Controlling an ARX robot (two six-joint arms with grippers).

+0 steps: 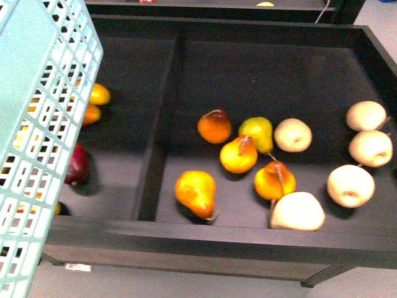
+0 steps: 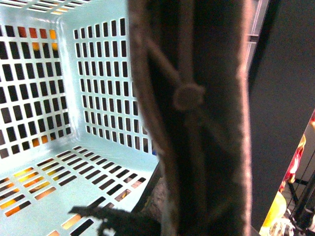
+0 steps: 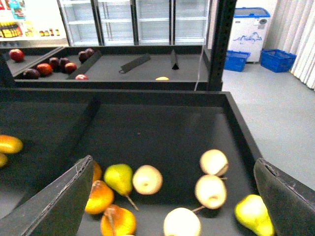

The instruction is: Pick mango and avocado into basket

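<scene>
Fridges (image 3: 123,22) only R-wrist view; basket (image 1: 37,143) front, L-wrist.

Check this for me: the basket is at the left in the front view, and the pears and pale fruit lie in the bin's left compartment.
One thing is wrong: the compartment. The front view shows the pears and pale fruit in the right compartment of the bin, to the right of the divider. The basket is at the left, as you said.

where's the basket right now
At the far left of the front view, the basket overlaps the left compartment of the black bin, right beside a dark red fruit.
</scene>
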